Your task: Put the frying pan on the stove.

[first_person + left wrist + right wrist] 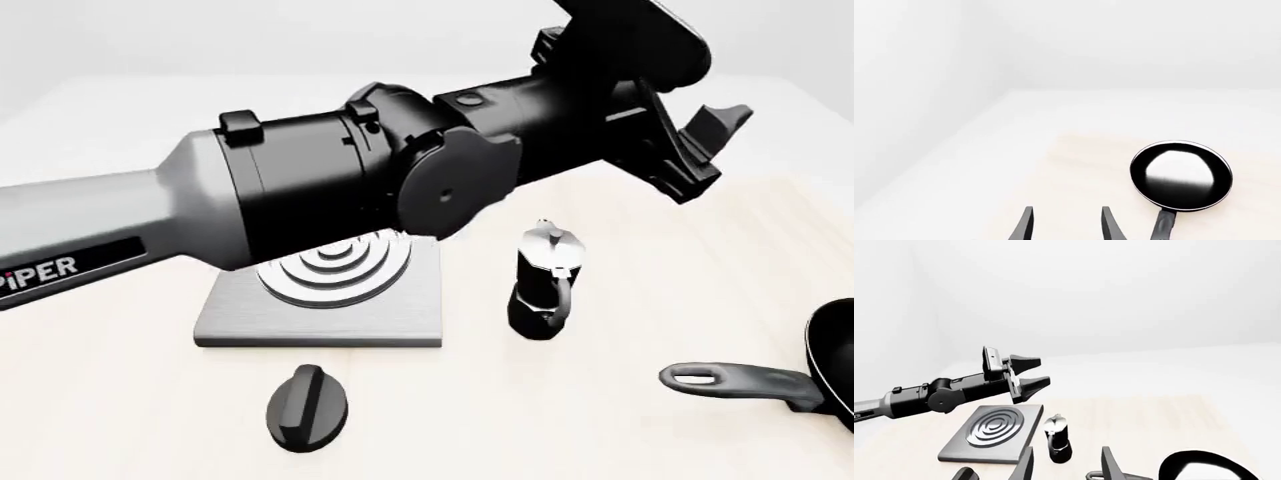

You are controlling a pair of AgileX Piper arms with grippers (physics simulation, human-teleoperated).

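The frying pan (835, 360) lies at the table's right edge, cut off by the frame, its long handle (737, 381) pointing left. The stove (334, 300), a grey slab with silver rings, sits left of centre, partly hidden behind my left arm. My left gripper (714, 150) hangs open and empty high above the table, up and to the right of the stove. In the left wrist view the frying pan (1181, 175) lies ahead of the open left gripper (1066, 222), off to one side. My right gripper (1066, 465) is open and empty, with the frying pan (1201, 467) and stove (991, 432) below it.
A small black-and-silver moka pot (545, 280) stands between the stove and the pan. A black oval knob (310, 405) lies in front of the stove. The left arm (334, 190) stretches across the scene above the stove.
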